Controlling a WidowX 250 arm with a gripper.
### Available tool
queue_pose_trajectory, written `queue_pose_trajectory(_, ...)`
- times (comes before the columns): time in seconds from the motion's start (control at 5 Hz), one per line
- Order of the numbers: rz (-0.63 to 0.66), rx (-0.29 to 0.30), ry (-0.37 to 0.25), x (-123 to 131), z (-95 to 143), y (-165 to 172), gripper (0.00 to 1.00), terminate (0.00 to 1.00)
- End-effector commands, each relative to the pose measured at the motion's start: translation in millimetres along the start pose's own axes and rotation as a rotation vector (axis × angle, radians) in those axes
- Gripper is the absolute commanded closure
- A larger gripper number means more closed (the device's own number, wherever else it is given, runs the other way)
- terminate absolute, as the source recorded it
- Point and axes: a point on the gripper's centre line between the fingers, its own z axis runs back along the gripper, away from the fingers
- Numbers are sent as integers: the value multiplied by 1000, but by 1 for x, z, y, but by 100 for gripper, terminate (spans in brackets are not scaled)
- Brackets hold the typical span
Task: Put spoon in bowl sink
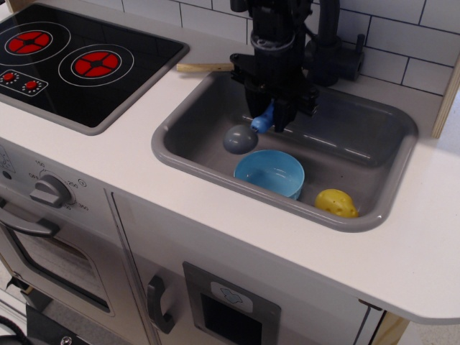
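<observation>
My black gripper [270,115] hangs over the grey sink [359,122] and is shut on the blue handle of the spoon [248,132]. The spoon hangs in the air, its dark grey scoop pointing down and to the left. The scoop is just above and left of the light blue bowl [269,173], which stands on the sink floor near the front wall. The bowl holds nothing.
A small yellow rounded toy [336,203] lies in the sink's front right corner. A black faucet [327,43] stands behind the sink. A wooden spatula [203,68] lies on the white counter behind the sink's left corner. A black stovetop [72,57] is at the left.
</observation>
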Motion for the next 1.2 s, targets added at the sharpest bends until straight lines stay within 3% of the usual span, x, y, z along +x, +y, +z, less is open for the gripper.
queue_pose_trajectory(0.0,102,30,-155,7,21,-21,100,0)
queue_pose_trajectory(0.4,130,57,-234,5,6,-26,100,0)
queue_pose_trajectory(0.6,131,57,-229,3,2,-24,100,0)
queue_pose_trajectory(0.8,140,54,-229,1,3,-20,0,0)
queue_pose_trajectory(1.0,144,43,-207,-2,4,-16,0,0)
